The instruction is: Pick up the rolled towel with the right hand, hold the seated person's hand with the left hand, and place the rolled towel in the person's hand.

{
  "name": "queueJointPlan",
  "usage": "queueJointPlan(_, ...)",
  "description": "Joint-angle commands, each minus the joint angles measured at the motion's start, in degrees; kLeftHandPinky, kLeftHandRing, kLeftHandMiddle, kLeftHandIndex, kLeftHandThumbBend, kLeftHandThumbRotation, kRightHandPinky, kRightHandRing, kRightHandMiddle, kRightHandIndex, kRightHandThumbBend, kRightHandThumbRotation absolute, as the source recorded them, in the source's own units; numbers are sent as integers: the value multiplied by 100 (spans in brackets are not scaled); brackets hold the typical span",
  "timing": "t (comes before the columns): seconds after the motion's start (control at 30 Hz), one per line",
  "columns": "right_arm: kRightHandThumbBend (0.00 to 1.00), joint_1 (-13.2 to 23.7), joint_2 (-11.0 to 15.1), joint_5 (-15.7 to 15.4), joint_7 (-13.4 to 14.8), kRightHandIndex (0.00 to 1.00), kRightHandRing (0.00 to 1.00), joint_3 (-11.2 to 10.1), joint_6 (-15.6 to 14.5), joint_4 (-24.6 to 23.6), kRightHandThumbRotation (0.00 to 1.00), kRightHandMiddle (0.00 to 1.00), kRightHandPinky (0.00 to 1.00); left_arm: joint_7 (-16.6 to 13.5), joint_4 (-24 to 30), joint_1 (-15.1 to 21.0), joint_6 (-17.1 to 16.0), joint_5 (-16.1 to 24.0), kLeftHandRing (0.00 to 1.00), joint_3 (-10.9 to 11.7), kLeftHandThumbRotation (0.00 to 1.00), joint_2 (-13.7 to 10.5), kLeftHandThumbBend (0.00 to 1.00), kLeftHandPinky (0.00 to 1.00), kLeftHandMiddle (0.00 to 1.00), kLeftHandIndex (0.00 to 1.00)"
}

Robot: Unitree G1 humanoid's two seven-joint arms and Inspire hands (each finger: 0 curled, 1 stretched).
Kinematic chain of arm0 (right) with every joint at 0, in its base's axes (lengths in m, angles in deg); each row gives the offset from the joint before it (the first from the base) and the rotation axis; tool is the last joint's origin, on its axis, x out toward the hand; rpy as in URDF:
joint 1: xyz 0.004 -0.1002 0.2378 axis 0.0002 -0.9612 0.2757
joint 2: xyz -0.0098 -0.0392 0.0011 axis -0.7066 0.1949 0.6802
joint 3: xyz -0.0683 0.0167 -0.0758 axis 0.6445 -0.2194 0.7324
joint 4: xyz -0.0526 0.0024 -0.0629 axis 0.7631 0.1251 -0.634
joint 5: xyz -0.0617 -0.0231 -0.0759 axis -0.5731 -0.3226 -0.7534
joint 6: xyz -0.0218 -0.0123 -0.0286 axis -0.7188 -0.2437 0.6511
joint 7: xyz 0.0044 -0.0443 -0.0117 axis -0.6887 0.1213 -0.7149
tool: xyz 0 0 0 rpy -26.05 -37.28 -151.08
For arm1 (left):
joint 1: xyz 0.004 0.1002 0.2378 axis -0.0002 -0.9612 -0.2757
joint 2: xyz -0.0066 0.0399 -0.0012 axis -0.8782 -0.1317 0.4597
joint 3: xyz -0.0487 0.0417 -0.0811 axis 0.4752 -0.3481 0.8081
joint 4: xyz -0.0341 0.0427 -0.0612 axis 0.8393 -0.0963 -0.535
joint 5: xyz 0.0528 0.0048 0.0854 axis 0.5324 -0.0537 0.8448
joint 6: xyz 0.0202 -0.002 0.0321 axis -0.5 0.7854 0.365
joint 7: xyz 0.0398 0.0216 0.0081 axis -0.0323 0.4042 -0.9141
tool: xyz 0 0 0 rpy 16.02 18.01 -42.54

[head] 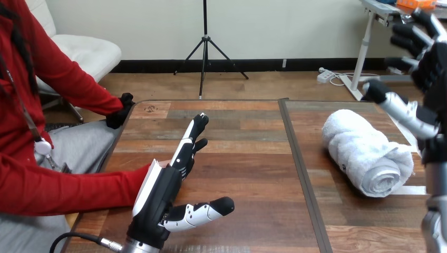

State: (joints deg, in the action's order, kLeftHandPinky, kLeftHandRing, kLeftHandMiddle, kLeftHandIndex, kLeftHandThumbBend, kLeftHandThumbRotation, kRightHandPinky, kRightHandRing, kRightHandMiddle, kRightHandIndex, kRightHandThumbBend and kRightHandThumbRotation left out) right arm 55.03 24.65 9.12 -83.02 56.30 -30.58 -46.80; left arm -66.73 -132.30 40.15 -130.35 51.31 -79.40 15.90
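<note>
Far left, the person's hand [124, 109] sits at the table's far corner. The person's nearer forearm [79, 187], red-sleeved, lies along the near left edge and ends right behind the robot's left hand [161, 192]. That left hand is held edge-up, well above the wooden table [248, 158]. Its fingers [191, 138] are straight and close together, pointing away, with the thumb stuck out to the right, open and holding nothing I can see. Whether it touches the hand at the end of that sleeve I cannot tell, because the palm hides it.

Moving across, the top is matte, planked wood grain, with a dark strip [300, 158] running front to back where two tabletops meet. Right of the strip lies the rolled towel [366, 153]: white terry, a fat soft cylinder, its spiral end facing near right. It lies flat on the table, and nothing touches it.

Above and to the right of it hovers the right hand [424, 63], its hard black-and-white fingers spread wide. The thumb points up and to the left, above the roll and apart from it.

By my reading, the pickup is the step in hand and is not yet made. The next move calls for lowering over the roll's middle and wrapping across its width. The cloth will likely squash, and it could unroll if only one layer is pinched.
</note>
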Motion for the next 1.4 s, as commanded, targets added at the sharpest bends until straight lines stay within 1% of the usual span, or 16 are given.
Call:
queueJointPlan(0.0, 100, 574, 289, -275, 228, 92, 85, -144, -288, -332, 47, 86, 73, -10, 139, 252, -56, -90, 100, 51, 60, 44, 100, 94, 100, 100)
queueJointPlan(0.1, 100, 644, 358, -442, 327, 92, 85, -165, -425, -351, 48, 86, 74, -6, 138, 257, -52, -101, 100, 50, 60, 50, 100, 94, 100, 100)
queueJointPlan(0.17, 100, 723, 430, -562, 385, 92, 85, -176, -568, -341, 49, 86, 74, 0, 138, 259, -54, -109, 100, 46, 60, 52, 100, 94, 100, 100)
queueJointPlan(0.4, 100, 1018, 665, -729, 418, 93, 85, -174, -912, -131, 50, 87, 73, -29, 170, 252, -47, -70, 100, 54, 59, 56, 100, 94, 100, 100)
queueJointPlan(0.47, 100, 1118, 757, -815, 430, 93, 85, -156, -1043, -37, 51, 87, 73, -15, 166, 254, -58, -91, 100, 49, 59, 62, 100, 94, 100, 100)
queueJointPlan(0.53, 100, 1238, 874, -976, 479, 94, 85, -121, -1202, 81, 52, 87, 72, -36, 176, 250, -65, -69, 100, 56, 59, 65, 100, 93, 100, 100)
queueJointPlan(0.67, 100, 1375, 1005, -1137, 490, 94, 85, -67, -1425, 222, 54, 87, 72, -68, 179, 250, -79, -37, 100, 69, 59, 75, 100, 93, 100, 100)
queueJointPlan(0.7, 100, 1431, 1060, -1215, 487, 94, 85, -38, -1528, 272, 54, 87, 72, -66, 179, 250, -79, -42, 100, 69, 59, 77, 100, 93, 100, 100)
queueJointPlan(0.77, 100, 1492, 1119, -1300, 487, 94, 86, -4, -1640, 324, 55, 87, 72, -61, 180, 250, -77, -48, 100, 67, 59, 81, 100, 93, 100, 100)
queueJointPlan(0.83, 100, 1582, 1216, -1461, 485, 94, 86, 61, -1806, 398, 56, 88, 71, -63, 177, 248, -77, -37, 100, 68, 59, 76, 100, 93, 100, 100)
queueJointPlan(0.93, 100, 1722, 1324, -1619, 466, 94, 86, 133, -1937, 557, 58, 88, 70, -50, 169, 251, -86, -48, 100, 65, 59, 74, 100, 93, 100, 100)
queueJointPlan(1.07, 100, 1910, 1427, -1697, 407, 94, 87, 207, -2070, 776, 57, 89, 69, 20, 147, 255, -103, -133, 100, 40, 59, 78, 100, 93, 100, 100)
queueJointPlan(1.27, 100, 2249, 1594, -1875, 322, 94, 87, 402, -2488, 1114, 57, 89, 68, -45, 159, 243, -113, -35, 100, 69, 59, 65, 100, 93, 100, 100)
queueJointPlan(1.3, 100, 2339, 1625, -1925, 278, 94, 87, 453, -2618, 1189, 57, 89, 68, -55, 163, 239, -108, -27, 100, 73, 59, 68, 100, 93, 100, 100)
queueJointPlan(1.37, 100, 2436, 1660, -1973, 232, 94, 87, 512, -2761, 1267, 58, 90, 69, -66, 168, 234, -102, -19, 100, 77, 60, 73, 100, 93, 100, 100)
